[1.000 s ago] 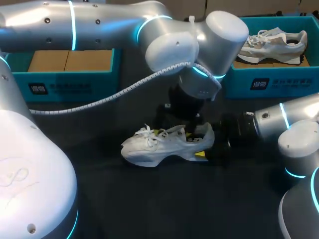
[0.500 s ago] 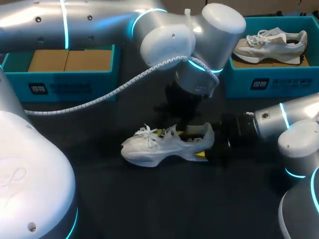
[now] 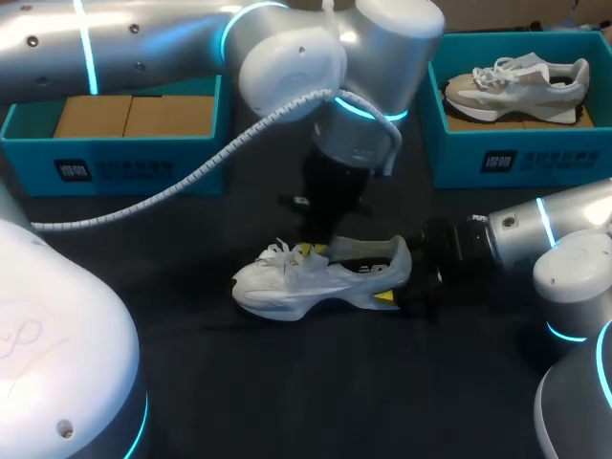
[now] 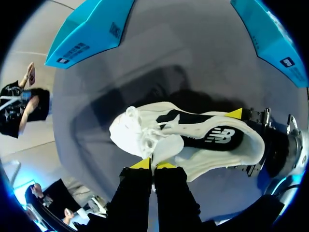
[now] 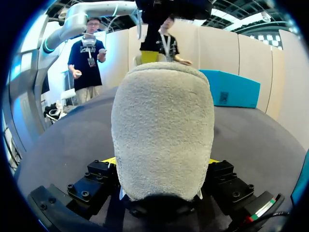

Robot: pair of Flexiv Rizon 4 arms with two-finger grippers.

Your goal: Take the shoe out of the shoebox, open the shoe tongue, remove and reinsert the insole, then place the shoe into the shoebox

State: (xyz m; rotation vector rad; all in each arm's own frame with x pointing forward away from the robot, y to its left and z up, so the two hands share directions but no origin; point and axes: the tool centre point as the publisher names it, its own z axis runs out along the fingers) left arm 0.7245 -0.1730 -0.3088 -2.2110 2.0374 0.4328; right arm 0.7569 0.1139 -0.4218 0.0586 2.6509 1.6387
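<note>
A white sneaker (image 3: 311,279) lies on its sole on the dark table (image 3: 287,392), toe to the left. In the left wrist view the shoe (image 4: 193,145) shows its black insole (image 4: 212,140) through the opening. My left gripper (image 4: 153,165) is shut on the white tongue (image 4: 166,147), pinching it just behind the laces. In the head view this gripper (image 3: 320,247) hangs over the shoe's middle. My right gripper (image 5: 159,162) is shut on the shoe's grey heel (image 5: 161,125), one finger on each side, and holds the heel end (image 3: 402,279) from the right.
A teal shoebox (image 3: 115,158) with cardboard inside stands at the back left. A second teal box (image 3: 516,153) at the back right holds another sneaker (image 3: 521,84). My left arm spans the back of the table above the shoe.
My left gripper has closed on the tongue, and its wrist has shifted left and back. The shoe and my right arm have stayed put.
</note>
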